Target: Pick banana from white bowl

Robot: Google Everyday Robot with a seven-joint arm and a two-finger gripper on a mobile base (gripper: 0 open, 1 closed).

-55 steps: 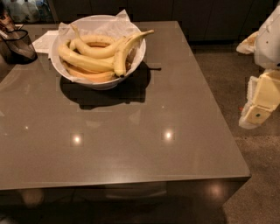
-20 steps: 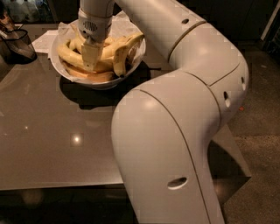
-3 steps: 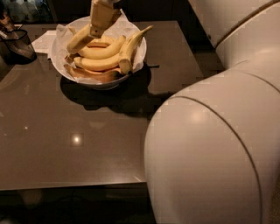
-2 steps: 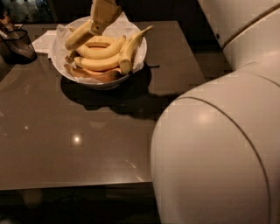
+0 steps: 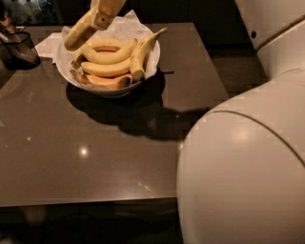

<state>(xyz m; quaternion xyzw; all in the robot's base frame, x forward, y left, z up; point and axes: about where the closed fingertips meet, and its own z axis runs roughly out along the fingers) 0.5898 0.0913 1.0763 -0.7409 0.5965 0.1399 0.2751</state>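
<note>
**Camera view.** The tan two-finger gripper (image 5: 102,14) is seen at the top edge of the frame, left of centre, clamped on the upper end of the long, thick, pale-yellow banana (image 5: 76,34). The banana is held tilted, with its free end pointing down and to the left, over the upper-left rim of the wide, round white bowl (image 5: 108,90). The bowl is set on the dark brown glossy counter (image 5: 95,162) in the upper left part of the frame and is lined with crinkled white paper (image 5: 125,26). Other yellow bananas are stacked in it. Among them are a banana with a long thin stem (image 5: 142,50) pointing to the upper right and a darker orange-tinted banana (image 5: 107,82) at the lower front. A dark glass container (image 5: 19,46) is placed at the left edge, near the bowl. The lower right of the frame is filled by the rounded white robot arm (image 5: 248,167).
</note>
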